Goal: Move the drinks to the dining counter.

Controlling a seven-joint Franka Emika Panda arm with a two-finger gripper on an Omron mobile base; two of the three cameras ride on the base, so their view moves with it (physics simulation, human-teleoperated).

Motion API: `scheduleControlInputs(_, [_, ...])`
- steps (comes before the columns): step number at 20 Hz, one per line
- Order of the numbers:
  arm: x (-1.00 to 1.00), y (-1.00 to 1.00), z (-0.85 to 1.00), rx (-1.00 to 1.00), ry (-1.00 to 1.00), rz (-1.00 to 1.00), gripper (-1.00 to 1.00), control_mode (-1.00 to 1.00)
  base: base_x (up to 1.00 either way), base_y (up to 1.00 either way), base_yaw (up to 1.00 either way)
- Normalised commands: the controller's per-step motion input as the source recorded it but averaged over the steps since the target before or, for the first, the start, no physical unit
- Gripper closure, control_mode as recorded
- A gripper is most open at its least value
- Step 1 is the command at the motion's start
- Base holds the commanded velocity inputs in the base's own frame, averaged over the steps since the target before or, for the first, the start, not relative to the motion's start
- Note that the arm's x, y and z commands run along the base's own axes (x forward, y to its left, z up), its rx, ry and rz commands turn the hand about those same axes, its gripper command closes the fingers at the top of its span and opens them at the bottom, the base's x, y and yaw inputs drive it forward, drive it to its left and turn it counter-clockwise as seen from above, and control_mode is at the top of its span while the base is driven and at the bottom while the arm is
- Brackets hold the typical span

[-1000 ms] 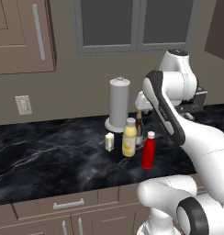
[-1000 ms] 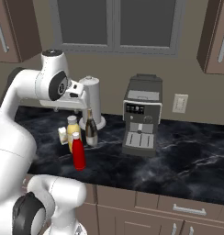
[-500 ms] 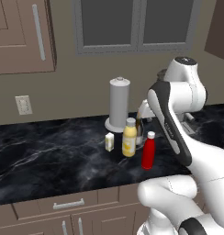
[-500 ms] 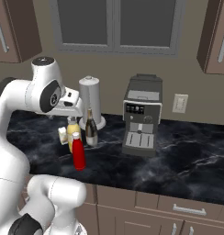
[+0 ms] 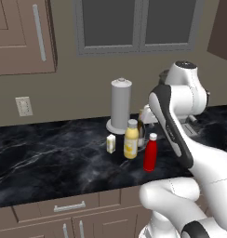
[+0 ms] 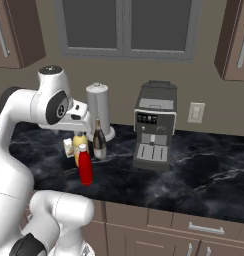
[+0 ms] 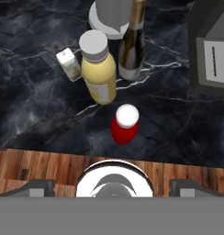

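Observation:
The drinks stand together on the black marble worktop (image 7: 36, 114). From above, the hand view has the red bottle (image 7: 125, 124) with its white cap nearest. Beyond it are the yellow juice bottle (image 7: 99, 69), the dark wine bottle (image 7: 132, 41) and the small carton (image 7: 69, 64). My gripper (image 7: 113, 187) hangs open above the red bottle, fingertips far apart with nothing between them. From the right base, the red bottle (image 6: 85, 165) is in front of the yellow juice bottle, below my hand. The dining counter is out of view.
A tall grey paper-towel cylinder (image 6: 98, 107) stands right behind the bottles. A coffee machine (image 6: 154, 125) sits to their right. Drawers with handles (image 5: 69, 207) run under the worktop's front edge. Wall cabinets and a window are above.
The arm has swung its elbow round and the hand has settled above the bottles, jaws slightly wider. The bottles and carton have not moved.

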Motion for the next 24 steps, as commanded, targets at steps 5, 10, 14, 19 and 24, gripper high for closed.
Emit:
scheduleControlInputs(5, [0.0, -0.02, -0.01, 0.0, 0.12, 0.0, -1.0, -1.0, 0.0, 0.0, 0.0])
scheduleControlInputs(10, [0.0, -0.01, -0.09, 0.0, 0.03, 0.0, -1.0, -1.0, 0.0, 0.0, 0.0])
scheduleControlInputs(14, [0.03, 0.0, -0.21, 0.0, 0.0, 0.0, -1.0, -1.0, 0.0, 0.0, 0.0])
scheduleControlInputs(19, [0.08, -0.01, -0.25, -0.01, 0.0, 0.02, -1.0, -1.0, 0.0, 0.0, 0.0])
scheduleControlInputs(24, [0.11, -0.06, -0.01, 0.0, 0.06, 0.05, -1.0, -1.0, 0.0, 0.0, 0.0])
